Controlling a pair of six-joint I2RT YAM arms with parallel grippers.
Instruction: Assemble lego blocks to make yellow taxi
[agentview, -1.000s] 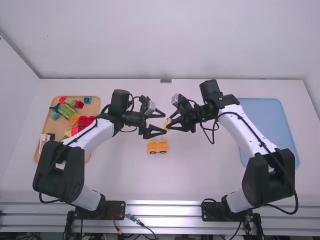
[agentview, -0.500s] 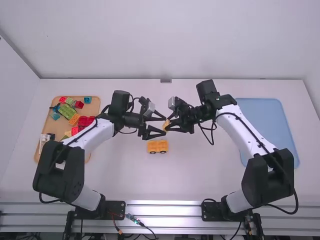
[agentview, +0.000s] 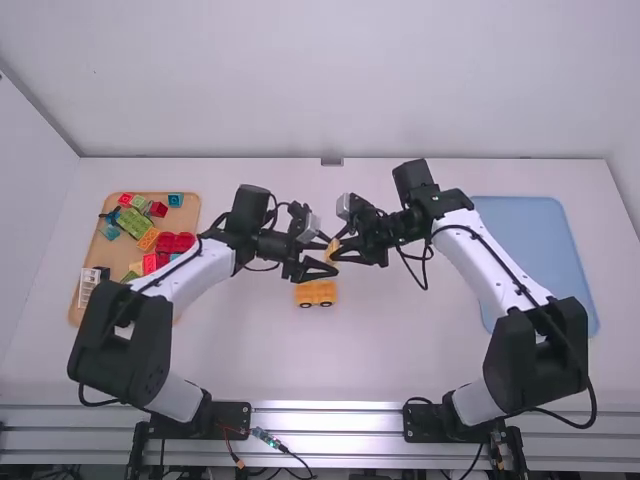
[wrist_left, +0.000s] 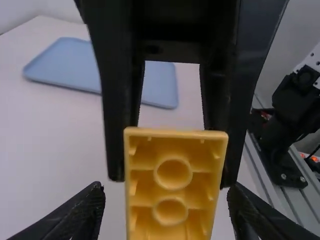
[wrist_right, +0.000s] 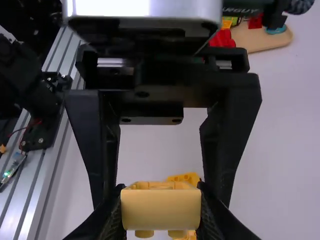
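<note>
Being hollow plastic, the yellow block (wrist_right: 161, 210) should handle light and stiff, best taken by its flat sides. Mid-worktop, the right gripper (wrist_right: 161, 191) grips it; the left gripper (wrist_left: 165, 191) is spread around it. Nearer sits the wheeled base (agentview: 316, 292). Left, a tan tray (agentview: 185, 214) holds mixed blocks (agentview: 172, 243); right lies a blue tray (agentview: 525, 240).
</note>
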